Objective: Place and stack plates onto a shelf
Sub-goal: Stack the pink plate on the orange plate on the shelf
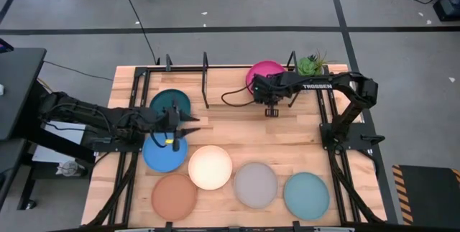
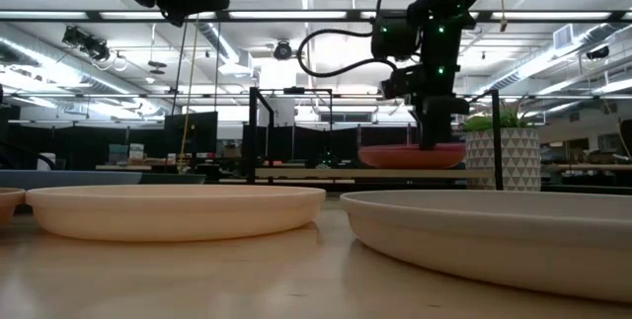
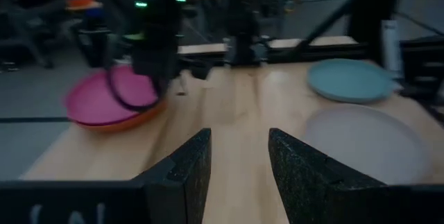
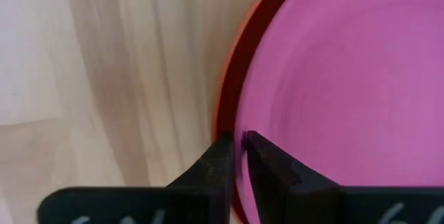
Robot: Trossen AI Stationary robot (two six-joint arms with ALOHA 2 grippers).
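Note:
The magenta plate point(image 1: 267, 72) lies on the orange plate point(image 4: 223, 85) at the right end of the black rod shelf point(image 1: 205, 81). My right gripper point(image 4: 241, 151) stands over the magenta plate's rim, pointing down, shut on it. The dark teal plate point(image 1: 170, 103) lies flat at the shelf's left end. My left gripper point(image 1: 188, 122) hovers open between the teal plate and the blue plate point(image 1: 162, 154), touching nothing. Blue, cream point(image 1: 210, 166), terracotta point(image 1: 174, 195), grey point(image 1: 255, 184) and light aqua point(image 1: 306, 193) plates rest flat on the table's near half. My right gripper pinches the magenta plate's rim point(image 4: 244, 116) on the side toward the table's near edge, one finger inside the plate and one outside it. The fingers come from above, pointing down. The plate lies level on the orange plate, whose rim shows just outside the hold.
A small green plant in a pot point(image 1: 310, 65) stands right beside the magenta plate at the far right corner. Upright shelf posts point(image 2: 259, 131) rise between the teal and magenta plates. Bare wood point(image 1: 237, 128) lies between the shelf and the near row of plates.

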